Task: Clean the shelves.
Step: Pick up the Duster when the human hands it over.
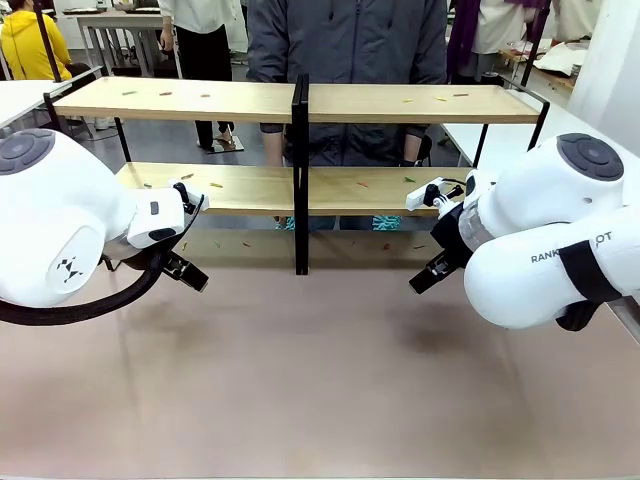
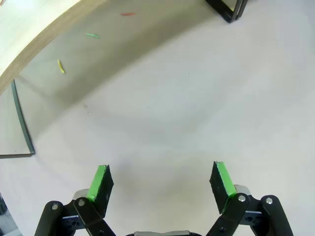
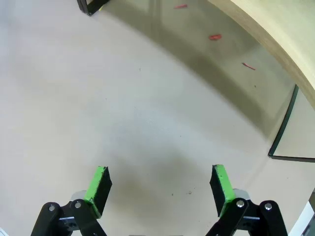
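Across the far half of the table (image 1: 320,400) the shelves (image 1: 255,102) stand square to me, two wooden boards on a black frame with the central upright between my arms; a person stands just behind them. Small coloured scraps (image 1: 165,94) lie scattered on both boards, and more lie on the table beneath the lower one; I judge the cleaning not yet begun, since neither arm carries anything.

To do this step well I would take the near litter first; in the left wrist view a green scrap (image 2: 92,35) and a yellow scrap (image 2: 60,66) lie in shadow under the board edge, so that arm must go in low, clear of the frame's thin leg (image 2: 22,123). The bits look thin and flat; a pinch should come straight down with the pads on the surface, or they may skid away.

My left gripper (image 2: 160,181) hangs over bare table, jaws spread wide, green pads (image 2: 102,177) well apart, nothing between them and touching nothing; my right gripper (image 3: 160,182) likewise gapes wide and empty, red scraps (image 3: 215,37) lying ahead of it under the board.
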### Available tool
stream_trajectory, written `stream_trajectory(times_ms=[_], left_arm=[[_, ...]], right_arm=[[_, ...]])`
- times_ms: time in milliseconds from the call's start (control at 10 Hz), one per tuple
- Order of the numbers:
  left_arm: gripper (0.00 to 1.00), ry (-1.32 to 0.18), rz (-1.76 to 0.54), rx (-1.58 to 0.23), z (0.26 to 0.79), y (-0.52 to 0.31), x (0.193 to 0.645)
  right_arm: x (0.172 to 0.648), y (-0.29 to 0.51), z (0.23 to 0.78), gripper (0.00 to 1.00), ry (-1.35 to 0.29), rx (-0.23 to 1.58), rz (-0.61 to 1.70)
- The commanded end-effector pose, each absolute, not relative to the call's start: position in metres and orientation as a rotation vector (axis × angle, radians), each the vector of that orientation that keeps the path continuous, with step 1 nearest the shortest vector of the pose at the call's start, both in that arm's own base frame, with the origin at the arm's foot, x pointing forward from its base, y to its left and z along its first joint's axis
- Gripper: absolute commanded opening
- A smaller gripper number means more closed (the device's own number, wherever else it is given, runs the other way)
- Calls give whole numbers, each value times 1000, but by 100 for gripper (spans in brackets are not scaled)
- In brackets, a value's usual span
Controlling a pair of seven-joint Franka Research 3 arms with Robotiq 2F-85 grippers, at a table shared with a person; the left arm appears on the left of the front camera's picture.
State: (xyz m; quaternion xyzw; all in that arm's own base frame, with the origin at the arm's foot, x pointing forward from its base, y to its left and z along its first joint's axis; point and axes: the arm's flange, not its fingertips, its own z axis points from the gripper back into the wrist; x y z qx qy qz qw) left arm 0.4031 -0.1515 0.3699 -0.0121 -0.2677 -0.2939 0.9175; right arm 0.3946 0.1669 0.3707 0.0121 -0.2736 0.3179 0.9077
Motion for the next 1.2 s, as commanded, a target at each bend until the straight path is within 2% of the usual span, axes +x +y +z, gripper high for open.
stream_trajectory(times_ms=[0,500,600,800,1000,1100], left_arm=[[100,-551,-605,-25,370,-152,403],[100,-551,-604,-25,370,-152,403],[100,-683,-647,11,408,-143,357],[100,-1021,-719,-31,480,-107,239],[100,-1153,-755,-59,494,-63,157],[100,-1165,-731,-84,487,-47,145]], right_arm=[[395,167,371,100,-565,26,655],[395,167,371,100,-565,25,656],[357,152,421,100,-674,55,662],[256,98,500,100,-913,55,694],[188,41,514,100,-1027,117,664],[183,25,506,100,-1017,137,603]])
